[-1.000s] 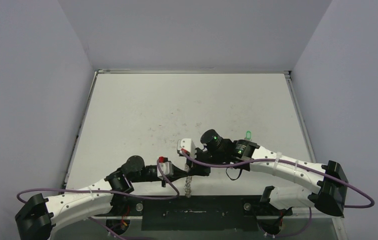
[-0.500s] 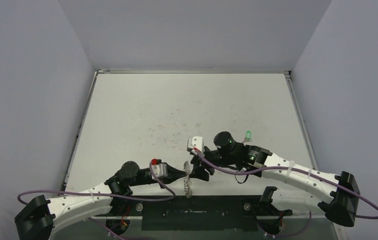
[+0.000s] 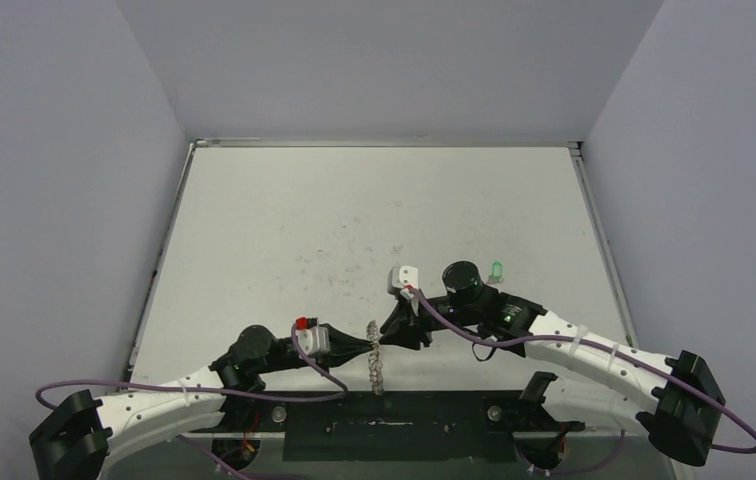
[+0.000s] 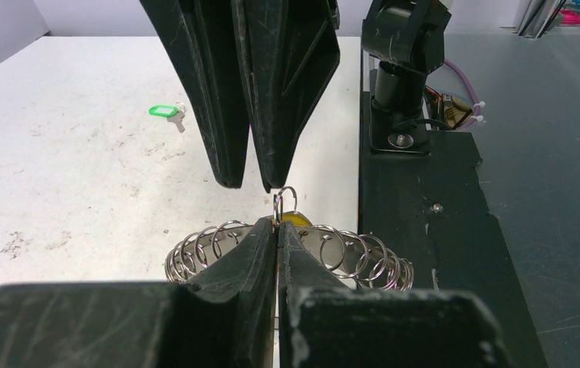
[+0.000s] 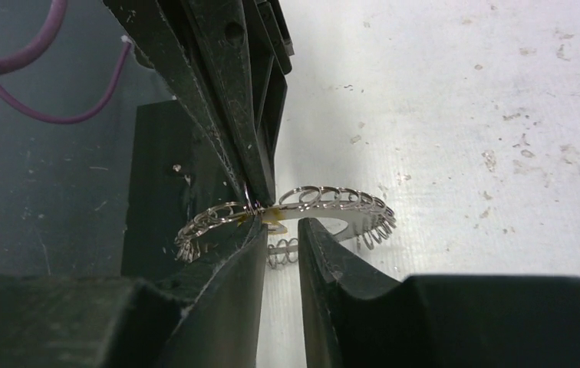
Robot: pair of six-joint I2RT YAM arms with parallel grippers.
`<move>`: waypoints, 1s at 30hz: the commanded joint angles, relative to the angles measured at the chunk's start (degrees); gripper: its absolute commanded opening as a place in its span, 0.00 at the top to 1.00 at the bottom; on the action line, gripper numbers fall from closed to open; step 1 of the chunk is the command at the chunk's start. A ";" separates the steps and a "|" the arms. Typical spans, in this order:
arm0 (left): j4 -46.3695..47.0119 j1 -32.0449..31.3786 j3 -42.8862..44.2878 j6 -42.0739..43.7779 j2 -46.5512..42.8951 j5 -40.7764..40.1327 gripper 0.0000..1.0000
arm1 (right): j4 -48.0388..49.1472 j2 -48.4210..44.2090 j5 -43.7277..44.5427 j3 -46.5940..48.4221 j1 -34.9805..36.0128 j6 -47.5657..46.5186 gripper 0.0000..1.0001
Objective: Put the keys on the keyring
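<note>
Left claw [image 4: 277, 224] clenched on keyring [image 4: 367, 264] loop; right claw [image 5: 281, 230] slightly parted at ring; green key [image 3: 497, 269] on worktop [image 3: 304, 220], 2 o'clock of claws.

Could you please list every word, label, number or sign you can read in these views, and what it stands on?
None readable: the table, the keyring and the green key bear no visible text.
The coloured clutter in the left wrist view's top right corner is too blurred to read.
</note>
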 commanded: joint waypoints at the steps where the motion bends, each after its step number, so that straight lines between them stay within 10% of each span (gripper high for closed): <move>1: 4.03 -0.37 1.30 -0.61 -0.96 0.14 1.00 | 6.70 2.34 -3.88 0.02 -0.07 1.73 0.77; 19: 0.72 -0.33 2.05 0.00 -2.59 -0.43 1.00 | 6.48 -3.85 0.56 -2.16 0.72 6.53 0.46; 30: -0.18 -0.38 2.40 0.00 -3.05 -0.50 1.00 | 4.95 2.29 2.71 -1.32 3.52 6.43 0.71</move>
